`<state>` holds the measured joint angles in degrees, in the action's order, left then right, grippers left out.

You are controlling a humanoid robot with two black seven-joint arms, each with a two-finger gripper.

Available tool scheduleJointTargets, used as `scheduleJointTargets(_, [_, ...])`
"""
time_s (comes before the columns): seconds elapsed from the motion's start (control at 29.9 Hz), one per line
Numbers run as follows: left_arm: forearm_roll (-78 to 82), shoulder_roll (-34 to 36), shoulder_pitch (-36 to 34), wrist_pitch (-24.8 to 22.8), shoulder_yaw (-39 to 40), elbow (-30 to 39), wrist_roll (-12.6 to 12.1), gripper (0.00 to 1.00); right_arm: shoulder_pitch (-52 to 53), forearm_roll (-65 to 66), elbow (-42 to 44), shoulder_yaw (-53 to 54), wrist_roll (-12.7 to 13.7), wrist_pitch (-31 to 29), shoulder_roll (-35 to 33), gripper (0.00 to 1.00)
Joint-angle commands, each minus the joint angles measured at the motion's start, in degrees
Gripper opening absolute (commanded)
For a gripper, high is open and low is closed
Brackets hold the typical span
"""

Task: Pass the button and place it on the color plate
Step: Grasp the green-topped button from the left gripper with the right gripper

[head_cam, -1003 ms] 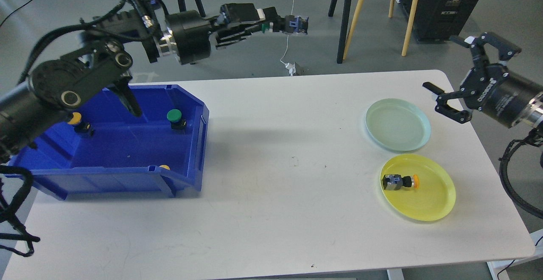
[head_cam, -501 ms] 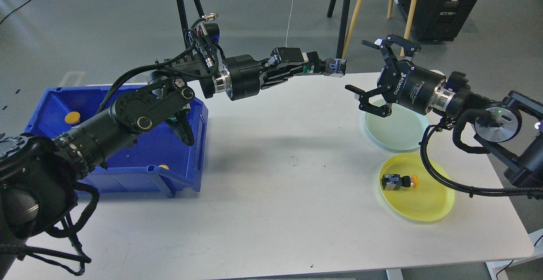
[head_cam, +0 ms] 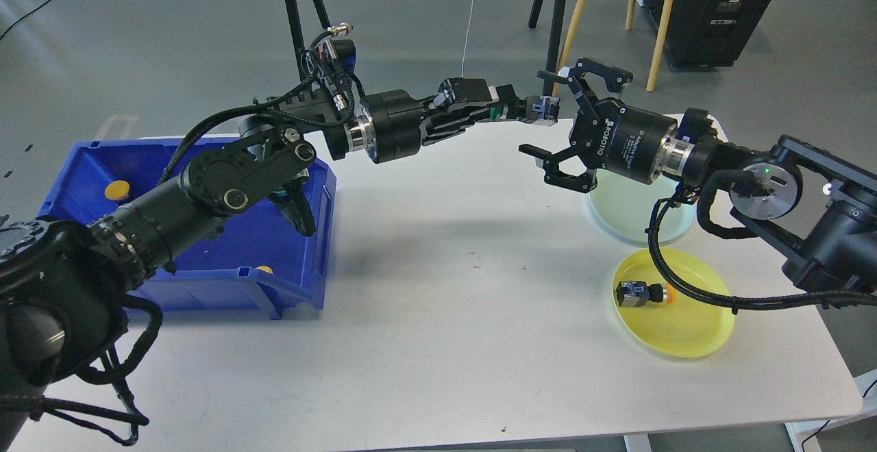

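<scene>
My left gripper (head_cam: pixel 524 108) is shut on a green button (head_cam: pixel 541 109) with a grey-blue base, held out over the table's far edge. My right gripper (head_cam: pixel 553 118) is open, its fingers spread just right of the button, above and below it. A pale green plate (head_cam: pixel 634 214) and a yellow plate (head_cam: pixel 685 332) lie at the right. An orange-capped button (head_cam: pixel 643 294) lies on its side on the yellow plate. The blue bin (head_cam: pixel 233 260) at the left holds a yellow button (head_cam: pixel 116 190) and another at its front lip (head_cam: pixel 264 270).
My right arm and its cable (head_cam: pixel 692 294) hang over both plates. Stand legs (head_cam: pixel 556 20) and a black cabinet (head_cam: pixel 712 7) are beyond the table's far edge. The white table (head_cam: pixel 438 342) reaches the near edge.
My right gripper moved left from over the green plate to close beside the held button. My left arm stayed almost still after swinging right with the button.
</scene>
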<state>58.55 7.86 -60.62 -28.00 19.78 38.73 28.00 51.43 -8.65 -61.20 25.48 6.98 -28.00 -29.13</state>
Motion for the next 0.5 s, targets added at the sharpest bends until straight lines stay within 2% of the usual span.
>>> scheduleJointTargets(0.0, [0.0,0.0,0.0,0.0,0.1,-0.4,0.0,0.05,0.0,-0.1,-0.2,0.5,-0.1,0.0,0.0,0.60])
scheduleJointTargets(0.07, [0.0,-0.1,0.0,0.0,0.1,-0.4,0.0,0.05,0.0,-0.7,-0.2,0.6,-0.1,0.0,0.0,0.44])
scheduleJointTargets(0.13, [0.0,-0.3,0.0,0.0,0.0,-0.4,0.0,0.05,0.0,-1.0,-0.3,0.7,-0.1,0.0,-0.3,0.34])
scheduleJointTargets(0.17, [0.0,-0.5,0.0,0.0,0.0,-0.4,0.0,0.05,0.0,-1.0,-0.4,0.7,-0.1,0.0,-0.5,0.24])
scheduleJointTargets(0.2, [0.0,-0.3,0.0,0.0,0.0,-0.4,0.0,0.05,-0.1,-1.0,-0.4,0.8,-0.2,0.0,-0.5,0.08])
scheduleJointTargets(0.23, [0.0,-0.5,0.0,0.0,0.0,-0.4,0.0,0.05,-0.1,-1.0,-0.3,0.9,-0.3,0.0,-0.4,0.01])
scheduleJointTargets(0.47, [0.0,-0.5,0.1,0.0,0.1,-0.4,0.0,0.06,-0.3,-1.1,-0.9,1.0,-0.3,0.0,-0.5,0.01])
